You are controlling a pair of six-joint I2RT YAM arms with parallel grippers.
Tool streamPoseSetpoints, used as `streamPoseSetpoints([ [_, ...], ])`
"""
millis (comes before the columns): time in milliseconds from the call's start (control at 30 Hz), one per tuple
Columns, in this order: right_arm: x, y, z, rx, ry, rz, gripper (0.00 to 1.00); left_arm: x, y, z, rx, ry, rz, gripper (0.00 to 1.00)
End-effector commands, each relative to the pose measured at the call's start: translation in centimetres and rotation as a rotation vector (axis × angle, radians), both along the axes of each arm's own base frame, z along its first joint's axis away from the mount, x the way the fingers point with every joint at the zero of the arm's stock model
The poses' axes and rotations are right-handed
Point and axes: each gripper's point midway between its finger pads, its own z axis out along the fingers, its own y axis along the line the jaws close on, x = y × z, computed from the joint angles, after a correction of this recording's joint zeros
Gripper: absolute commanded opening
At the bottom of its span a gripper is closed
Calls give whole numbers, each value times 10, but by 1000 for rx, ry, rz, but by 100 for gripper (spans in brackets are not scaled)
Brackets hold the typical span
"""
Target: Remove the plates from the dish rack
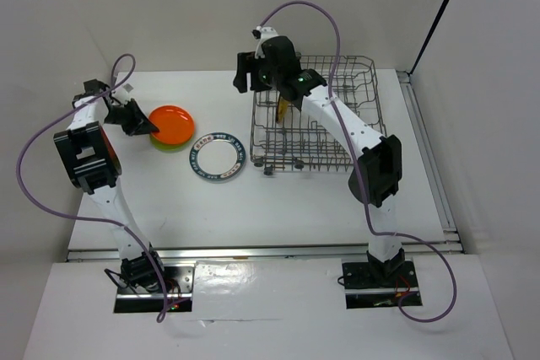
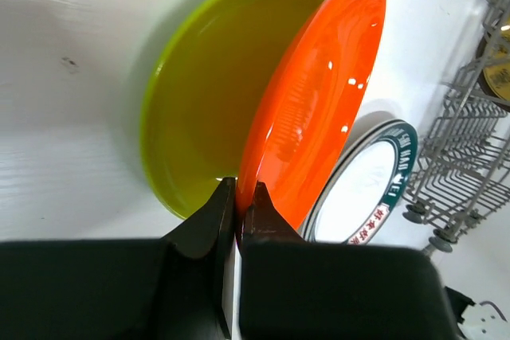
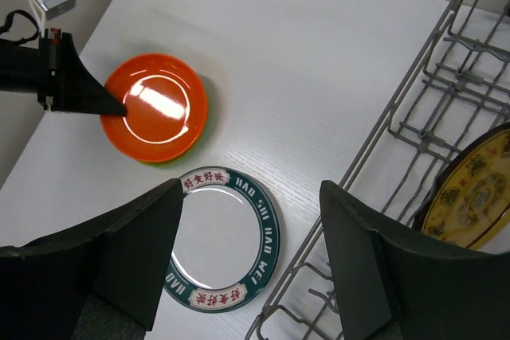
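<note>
The left gripper (image 2: 239, 193) is pinched nearly shut on the near rim of the orange plate (image 2: 319, 93), with just the rim between the jaws. In the wrist view the plate sits at an angle to the lime green plate (image 2: 195, 93), which lies flat on the worktop (image 1: 169, 200) right under it. I can't tell whether the orange one's far edge is already touching the green.

Looks to me like the stacking step, orange going on top of green. I'd level the plate down until it sits flat and centred in the green one. Then open just enough to free the rim and back out low and straight, so the fingers don't drag it sideways. The blue-rimmed plate (image 2: 366, 189) lies just beside the stack on the rack side, so nothing should get shoved that way.

The right gripper (image 3: 251, 197) is wide open with nothing in it. It hovers by the left edge of the dish rack (image 3: 414, 109), above the worktop and the blue-rimmed plate. The amber-yellow plate (image 3: 474, 193) stands on edge inside the rack, off to that gripper's right and lower down, well apart from the fingers. My guess is that one's next. The gripper would have to slide over the rack and come down around the plate's top rim, staying clear of the tines. I can't spot a fifth plate in any view.
</note>
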Motion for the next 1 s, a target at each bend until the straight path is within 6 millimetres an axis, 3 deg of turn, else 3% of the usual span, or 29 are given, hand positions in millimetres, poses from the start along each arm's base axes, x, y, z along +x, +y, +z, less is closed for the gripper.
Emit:
streamPoseSetpoints([
  [0,-9,-16,29,-8,-44,-37,77,9,6,-1,35,-16,20,0],
  [133,-11,-18,25,-21,-41,-33,77,3,5,-9,27,21,-3,4],
  [167,-11,-18,25,-21,-41,-33,77,1,5,-12,28,28,-17,21],
  [233,-7,-27,26,-51,-46,-76,78,-5,3,-12,19,57,-32,42],
  [300,-2,-38,28,-74,-44,-147,79,-9,7,-13,53,69,-48,55],
  [333,5,-59,25,-126,-38,-241,80,-11,8,-15,67,79,-53,58],
  [400,15,-76,10,-181,-19,-354,84,-12,16,-6,132,54,-65,63],
  [433,17,-86,12,-203,-28,-404,85,-15,17,-5,145,61,-61,68],
  [567,43,-119,-23,-315,-15,-546,88,-17,31,9,248,38,-55,77],
  [633,53,-125,-34,-312,16,-552,88,-17,35,17,281,24,-55,79],
  [667,62,-129,-57,-322,61,-547,88,-20,35,16,290,33,-64,79],
  [767,74,-125,-75,-311,86,-536,88,-19,36,41,318,-19,-65,79],
  [800,77,-123,-97,-340,116,-532,88,-21,35,44,320,-22,-65,79],
  [867,80,-130,-112,-372,144,-545,88,-24,35,60,339,-57,-67,79],
  [900,81,-129,-129,-384,168,-548,88,-26,32,63,337,-68,-79,79],
  [967,82,-135,-138,-393,184,-568,88,-29,29,70,336,-89,-91,79],
])
